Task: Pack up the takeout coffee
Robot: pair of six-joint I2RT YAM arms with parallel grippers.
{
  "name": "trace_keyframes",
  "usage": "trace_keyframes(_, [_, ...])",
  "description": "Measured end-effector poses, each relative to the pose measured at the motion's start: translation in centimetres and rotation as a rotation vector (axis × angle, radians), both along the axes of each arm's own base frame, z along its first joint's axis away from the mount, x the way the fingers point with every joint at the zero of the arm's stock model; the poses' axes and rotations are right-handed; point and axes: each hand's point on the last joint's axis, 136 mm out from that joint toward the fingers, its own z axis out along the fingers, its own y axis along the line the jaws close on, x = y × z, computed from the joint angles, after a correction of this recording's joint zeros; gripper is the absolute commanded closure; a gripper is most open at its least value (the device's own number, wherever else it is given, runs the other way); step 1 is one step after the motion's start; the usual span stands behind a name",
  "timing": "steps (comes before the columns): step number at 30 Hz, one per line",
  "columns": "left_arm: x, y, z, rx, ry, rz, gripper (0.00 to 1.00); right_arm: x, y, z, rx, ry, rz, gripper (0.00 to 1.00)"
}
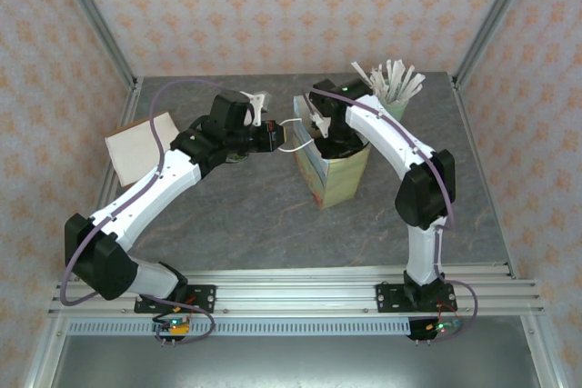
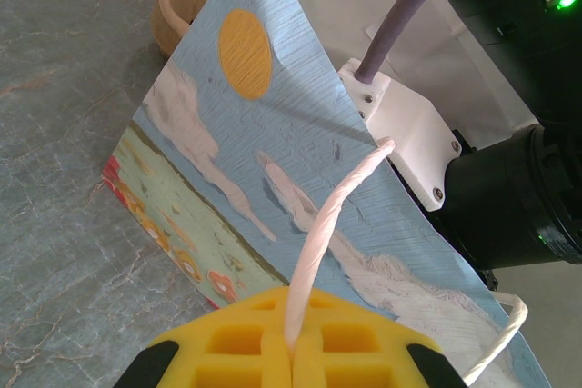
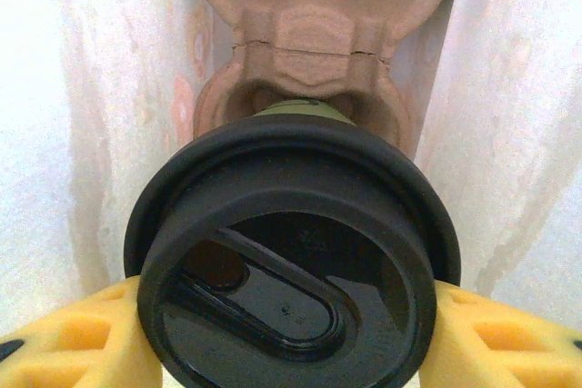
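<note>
Grey marble-look table (image 1: 227,215), floral wallpaper on three sides, alu frame around it. Reference = paper bag (image 1: 335,177), standing upright mid-table.

Left gripper (image 2: 291,352): yellow pads fully together, pinching the bag's white twisted handle (image 2: 318,233) and holding it out on the bag's left side. The printed face there shows blue sky, a yellow sun and white clouds.

Right gripper (image 3: 291,338): reaching down inside the bag, jaws partly open and clamped on the takeout coffee (image 3: 291,252). One yellow finger (image 3: 82,333) sits on each side of the black lid. The cup is inside the bag, lid facing the wrist camera, a sliver of its green body visible under the lid. Directly below it is a brown pulp cup carrier (image 3: 309,43) on the bag floor, between the bag's white inner walls. Can't tell whether the cup is seated in the carrier socket.

Outside the bag: mint-green cup of white sticks (image 1: 393,97) behind it to the right, near. Tan flat sheet (image 1: 141,147) well apart to the left.
</note>
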Motion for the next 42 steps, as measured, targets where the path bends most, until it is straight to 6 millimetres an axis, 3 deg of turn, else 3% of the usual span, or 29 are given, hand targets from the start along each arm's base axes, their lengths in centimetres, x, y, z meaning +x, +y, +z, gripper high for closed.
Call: trace_keyframes(42, [-0.04, 0.02, -0.06, 0.001, 0.003, 0.000, 1.00, 0.16, 0.01, 0.01, 0.007, -0.001, 0.010, 0.57])
